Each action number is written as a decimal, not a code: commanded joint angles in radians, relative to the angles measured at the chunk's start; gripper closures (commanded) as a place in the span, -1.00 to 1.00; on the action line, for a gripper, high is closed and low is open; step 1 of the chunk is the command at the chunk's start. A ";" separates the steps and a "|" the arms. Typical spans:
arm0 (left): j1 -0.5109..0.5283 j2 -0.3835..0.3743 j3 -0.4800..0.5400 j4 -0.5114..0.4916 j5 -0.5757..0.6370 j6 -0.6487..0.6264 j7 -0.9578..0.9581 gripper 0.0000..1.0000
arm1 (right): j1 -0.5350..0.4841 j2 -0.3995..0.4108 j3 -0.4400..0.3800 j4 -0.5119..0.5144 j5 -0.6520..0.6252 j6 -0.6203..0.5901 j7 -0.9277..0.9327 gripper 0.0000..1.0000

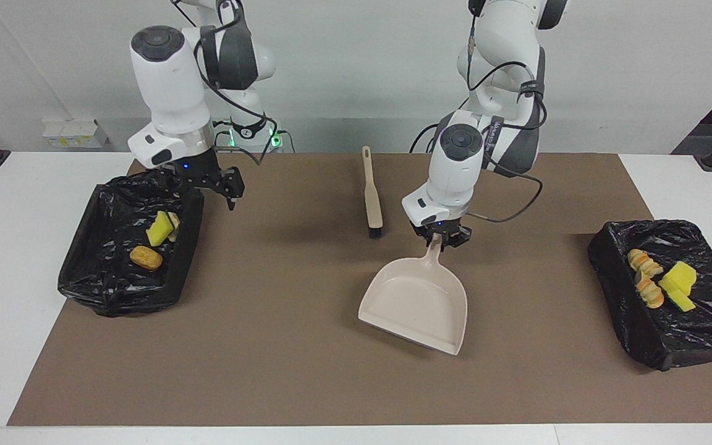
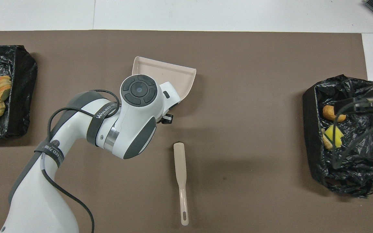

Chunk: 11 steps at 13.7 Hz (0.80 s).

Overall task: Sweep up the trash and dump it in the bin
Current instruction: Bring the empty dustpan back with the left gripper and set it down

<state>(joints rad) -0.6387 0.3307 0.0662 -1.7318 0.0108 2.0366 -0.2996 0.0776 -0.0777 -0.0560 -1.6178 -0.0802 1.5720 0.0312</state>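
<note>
Scraps of yellow sponge and orange-brown bread-like foam (image 1: 662, 283), light, soft, squashable, already in black-lined bins (image 1: 615, 272); left tool (image 1: 441, 240) clamped on beige plastic dustpan (image 1: 415, 303) handle, held above the table; right tool (image 1: 214, 185) open.

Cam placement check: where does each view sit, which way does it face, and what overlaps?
Facing view: high across the table, looking at the robots; shows both arms, cut off at the top, the left gripper shut on the dustpan handle, the right gripper open over the edge of a bin.
Overhead view: above the robots' end, looking forward and steeply down; shows most of the left arm and only a sliver of the right arm.
Shared: dustpan, brush, both bins with trash, half a turn apart.
</note>
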 commanded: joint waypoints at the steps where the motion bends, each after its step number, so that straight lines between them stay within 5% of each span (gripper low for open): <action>1: -0.030 0.002 0.021 -0.029 -0.017 0.057 -0.029 1.00 | -0.038 -0.043 -0.004 0.006 0.039 -0.087 -0.085 -1.00; 3: -0.032 0.017 0.021 -0.022 -0.029 0.076 -0.030 1.00 | -0.088 -0.056 -0.013 -0.014 0.039 -0.090 -0.126 -1.00; 5: -0.071 0.112 0.021 0.055 -0.029 0.076 -0.120 1.00 | -0.163 -0.057 -0.015 -0.023 0.045 -0.083 -0.187 -1.00; 7: -0.070 0.186 0.021 0.164 -0.078 0.059 -0.180 1.00 | -0.168 -0.044 -0.013 -0.008 0.069 -0.084 -0.188 -1.00; 9: -0.070 0.217 0.023 0.196 -0.132 0.056 -0.225 1.00 | -0.160 -0.001 -0.008 0.088 0.091 -0.157 -0.172 -1.00; 11: -0.067 0.235 0.023 0.219 -0.132 0.059 -0.272 1.00 | -0.145 -0.005 -0.002 0.069 0.068 -0.111 -0.172 -1.00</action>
<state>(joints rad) -0.6954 0.5230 0.0706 -1.5674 -0.0996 2.1054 -0.5311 -0.0755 -0.1044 -0.0660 -1.5769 -0.0120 1.4546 -0.1418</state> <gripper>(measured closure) 0.674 0.000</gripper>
